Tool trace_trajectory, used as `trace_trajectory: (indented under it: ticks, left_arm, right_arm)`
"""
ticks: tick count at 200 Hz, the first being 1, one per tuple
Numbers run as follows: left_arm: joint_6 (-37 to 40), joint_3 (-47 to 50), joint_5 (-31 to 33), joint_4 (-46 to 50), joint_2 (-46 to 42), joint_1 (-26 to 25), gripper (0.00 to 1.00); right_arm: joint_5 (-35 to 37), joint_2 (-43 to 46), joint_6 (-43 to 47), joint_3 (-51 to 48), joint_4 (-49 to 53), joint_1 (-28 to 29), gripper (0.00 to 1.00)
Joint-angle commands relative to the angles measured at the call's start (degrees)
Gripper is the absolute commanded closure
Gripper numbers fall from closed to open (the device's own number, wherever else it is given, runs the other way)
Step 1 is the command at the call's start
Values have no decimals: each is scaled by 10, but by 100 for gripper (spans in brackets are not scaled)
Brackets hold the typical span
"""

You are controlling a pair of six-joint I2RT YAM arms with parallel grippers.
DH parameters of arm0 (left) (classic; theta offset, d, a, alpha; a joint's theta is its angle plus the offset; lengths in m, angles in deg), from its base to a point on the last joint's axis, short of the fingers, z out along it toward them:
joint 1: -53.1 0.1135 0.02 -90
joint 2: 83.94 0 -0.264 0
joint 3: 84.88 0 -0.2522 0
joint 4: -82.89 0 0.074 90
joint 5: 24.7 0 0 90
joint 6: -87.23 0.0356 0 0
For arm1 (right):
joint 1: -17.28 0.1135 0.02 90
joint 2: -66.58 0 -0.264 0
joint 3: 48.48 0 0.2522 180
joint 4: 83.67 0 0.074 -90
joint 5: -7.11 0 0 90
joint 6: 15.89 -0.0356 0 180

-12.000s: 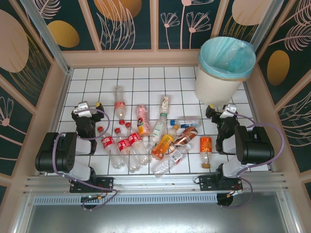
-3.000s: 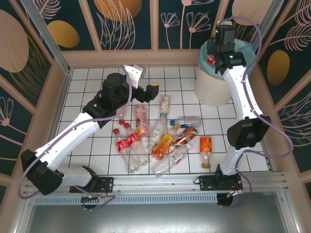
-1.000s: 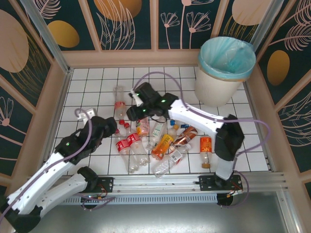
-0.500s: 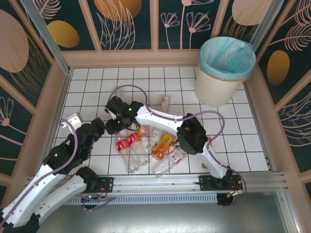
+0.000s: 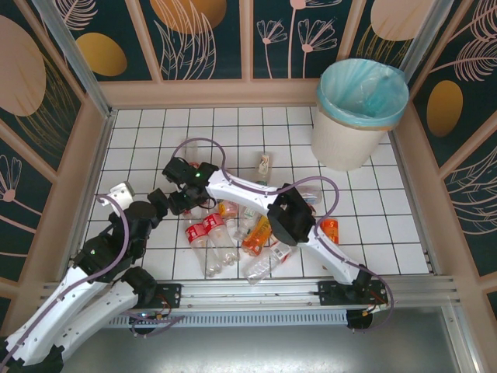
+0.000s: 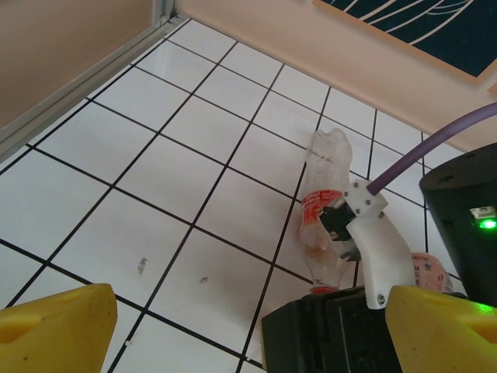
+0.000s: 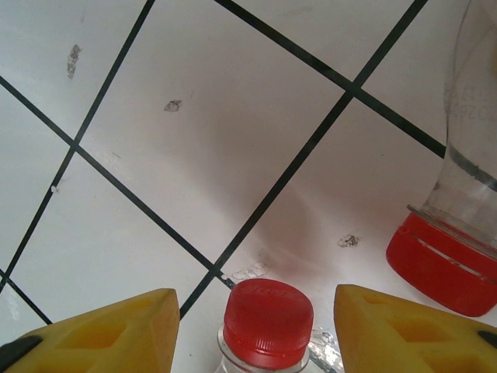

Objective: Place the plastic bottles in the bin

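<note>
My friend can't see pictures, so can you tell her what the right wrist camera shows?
The red cap of a clear plastic bottle sits between the two open yellow fingers of the right gripper, touching neither. A second red-capped bottle shows at the right edge, and both are on a white tiled floor with dark lines.

top camera looks down; right wrist camera hovers close over tiles, left looks across them from higher up.

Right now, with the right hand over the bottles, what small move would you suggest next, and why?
I would probably lower the right hand slightly and close it. The red cap of a small clear plastic bottle sits between its open yellow fingers, ungripped; a second red-capped bottle lies close beside, so descend straight.
</note>
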State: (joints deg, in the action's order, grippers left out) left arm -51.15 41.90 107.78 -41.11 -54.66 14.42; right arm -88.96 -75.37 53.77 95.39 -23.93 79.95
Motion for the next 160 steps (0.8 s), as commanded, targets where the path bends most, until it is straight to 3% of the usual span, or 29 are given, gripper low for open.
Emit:
trace_trajectory:
  ticks: [1, 160]
  left_arm:
    - [18, 8, 6, -19, -13, 1, 10]
    - [23, 11, 0, -25, -40, 2, 10]
  right_arm:
    - [-7, -18, -6, 22, 19, -1, 44]
    - [-53, -50, -11, 51, 32, 3, 51]
